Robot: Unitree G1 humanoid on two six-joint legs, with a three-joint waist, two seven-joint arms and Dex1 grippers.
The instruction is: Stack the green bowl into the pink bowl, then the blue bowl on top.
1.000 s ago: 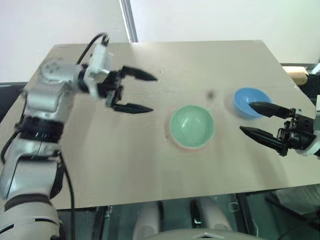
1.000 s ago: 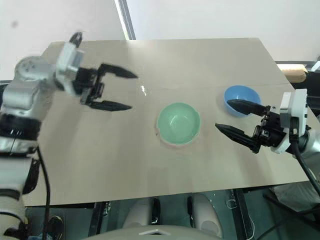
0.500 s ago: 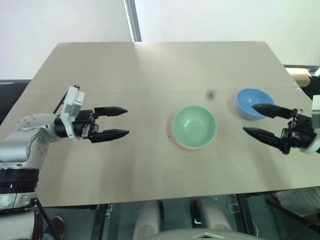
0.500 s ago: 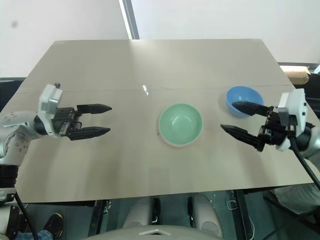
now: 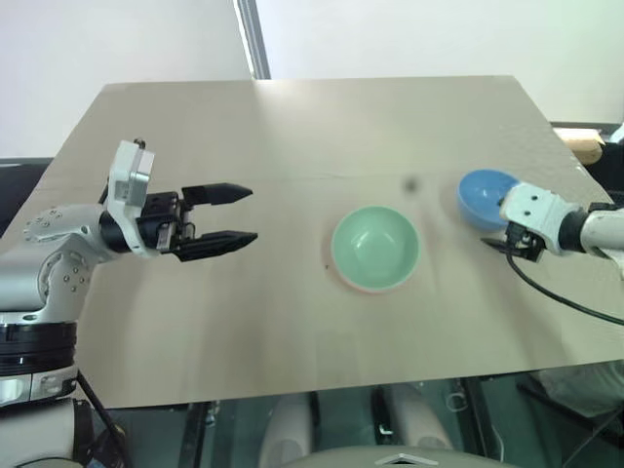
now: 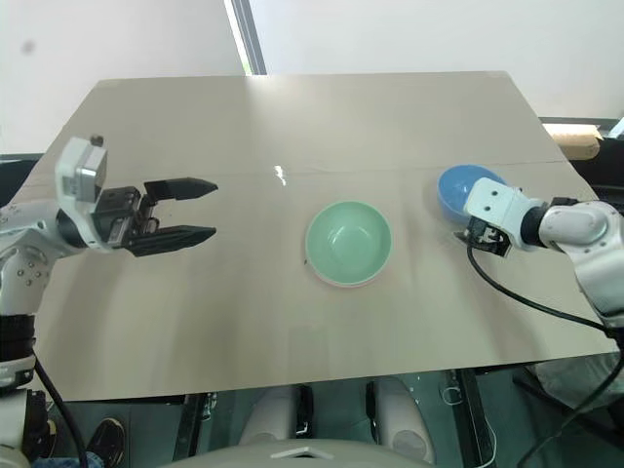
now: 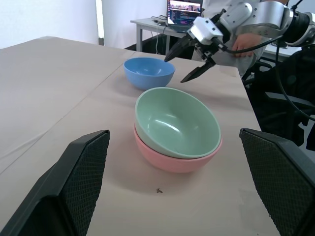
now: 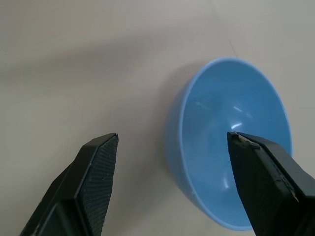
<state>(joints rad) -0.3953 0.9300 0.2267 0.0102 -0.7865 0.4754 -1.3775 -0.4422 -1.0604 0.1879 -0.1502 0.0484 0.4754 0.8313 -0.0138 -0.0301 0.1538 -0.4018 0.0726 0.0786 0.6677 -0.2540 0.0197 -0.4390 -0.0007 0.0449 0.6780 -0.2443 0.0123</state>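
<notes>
While smooth green bowl (image 5: 375, 246) nests in pink bowl (image 7: 173, 160) (glossy plastic).

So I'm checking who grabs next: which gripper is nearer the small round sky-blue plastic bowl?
Right. The right gripper hangs open just beside the small round sky-blue plastic bowl; the left gripper is open far across the table, beyond the stacked bowls.

Silver-grey arms, white wrist housings, black cables; each gripper (image 5: 222, 215) has black, seemingly cross-hatched fingers (image 8: 96, 177).

Probably an office or lab: an open laptop (image 7: 184, 11) is sitting on a far desk (image 7: 147, 23), cables trailing.
</notes>
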